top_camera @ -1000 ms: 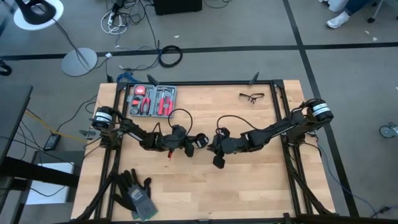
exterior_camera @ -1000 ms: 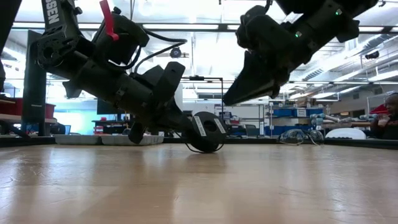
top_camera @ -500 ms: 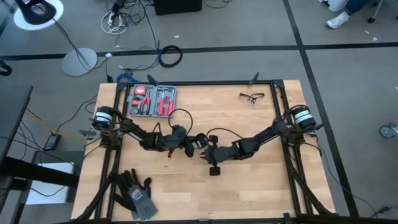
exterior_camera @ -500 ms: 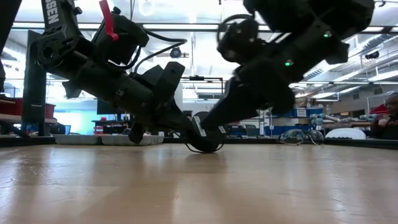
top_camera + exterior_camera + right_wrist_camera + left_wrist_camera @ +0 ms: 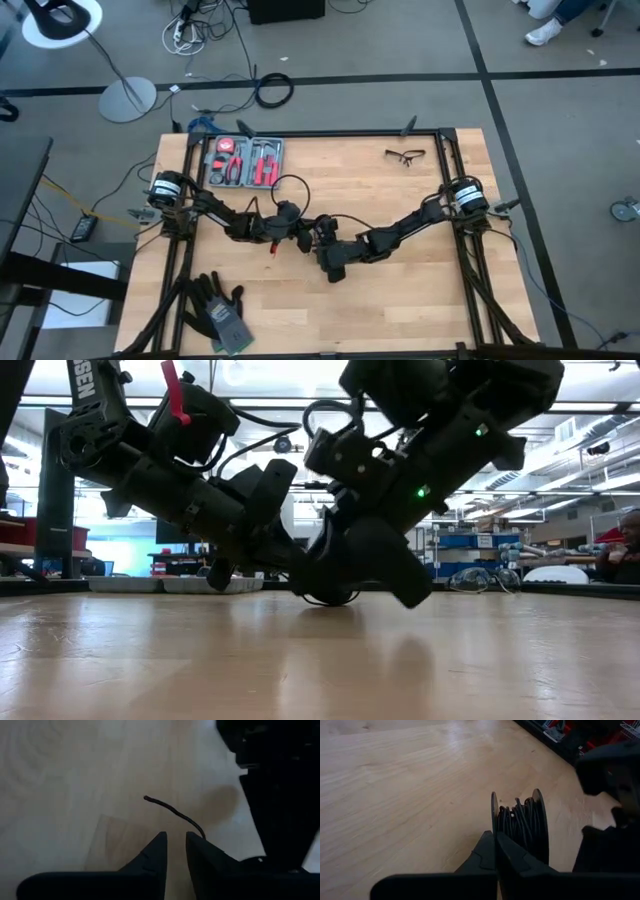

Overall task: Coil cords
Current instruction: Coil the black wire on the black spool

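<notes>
Left claw (image 5: 494, 834): fingers pressed together on the rim of the near flange of a small round black puck (image 5: 539, 820). The puck serves as a spool. Its groove holds many turns of the thin black cord (image 5: 517, 822), packed between the two flanges and filling most of the gap.

Puck orientation: standing on edge on the pale wooden table (image 5: 400, 300), directly at the left fingertips, flat faces upright. Its axis lies level with the table and crosswise to the left fingers. The windings run around that axis.

Right claw (image 5: 175, 837): low over the wood, just beyond the left claw's tip and a little toward the table's front edge. Fingers narrowly parted, bare wood in the gap, nothing gripped. A free end of the cord (image 5: 172, 810) lies flat on the table just ahead of these fingertips. It curves back toward one finger and passes out of sight there; the loose tip points away from the claw.

Farther off, toward the far edge on the left arm's side: an open grey tool case (image 5: 209, 150) holding red-handled pliers (image 5: 263, 166) and other small hand tools I cannot identify.

Well apart, far edge on the right arm's side: clear safety glasses (image 5: 404, 155).

Well apart, front edge behind the left claw: a pair of dark grey work gloves (image 5: 218, 312).
</notes>
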{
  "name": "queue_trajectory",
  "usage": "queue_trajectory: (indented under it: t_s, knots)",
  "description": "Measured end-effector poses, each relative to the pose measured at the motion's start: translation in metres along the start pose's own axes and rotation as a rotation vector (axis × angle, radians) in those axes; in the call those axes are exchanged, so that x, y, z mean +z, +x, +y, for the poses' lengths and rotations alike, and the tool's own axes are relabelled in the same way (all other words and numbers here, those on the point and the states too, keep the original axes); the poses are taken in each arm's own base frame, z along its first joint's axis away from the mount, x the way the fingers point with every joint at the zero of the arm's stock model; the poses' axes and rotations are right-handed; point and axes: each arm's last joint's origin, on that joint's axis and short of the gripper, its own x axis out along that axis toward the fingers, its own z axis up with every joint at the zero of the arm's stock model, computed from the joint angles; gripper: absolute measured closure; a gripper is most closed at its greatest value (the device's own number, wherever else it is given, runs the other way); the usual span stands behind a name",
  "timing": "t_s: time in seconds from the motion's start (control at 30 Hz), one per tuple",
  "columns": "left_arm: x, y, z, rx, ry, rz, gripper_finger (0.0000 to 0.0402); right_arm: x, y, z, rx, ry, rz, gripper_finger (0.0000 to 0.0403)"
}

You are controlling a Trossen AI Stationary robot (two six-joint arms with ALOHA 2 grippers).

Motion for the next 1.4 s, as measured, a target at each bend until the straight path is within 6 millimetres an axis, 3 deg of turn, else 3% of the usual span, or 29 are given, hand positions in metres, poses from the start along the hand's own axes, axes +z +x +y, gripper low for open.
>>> queue_trajectory:
  t_s: [0.33,0.7,0.83,1.03,1.23,1.4]
  knots:
    - [0.000,0.000,0.000,-0.007,0.002,0.005,0.0401,0.007,-0.006,0.011,-0.094,-0.044,-0.021,0.0309]
    - [0.001,0.000,-0.002,-0.034,-0.009,-0.001,0.0401,0.003,0.003,-0.006,-0.091,-0.064,-0.010,0.0318]
    - [0.001,0.000,-0.002,-0.034,-0.010,-0.002,0.0401,0.002,0.004,-0.008,-0.081,-0.062,-0.007,0.0336]
    - [0.002,0.000,-0.002,-0.039,-0.013,-0.008,0.0401,0.002,0.004,-0.006,-0.015,-0.050,-0.022,0.0397]
    - [0.002,0.000,-0.003,-0.040,-0.014,-0.010,0.0401,0.001,0.004,-0.008,-0.068,-0.033,-0.006,0.0400]
    - [0.000,0.000,-0.001,-0.022,-0.004,0.003,0.0401,0.007,-0.007,-0.002,-0.236,-0.044,0.015,0.0401]
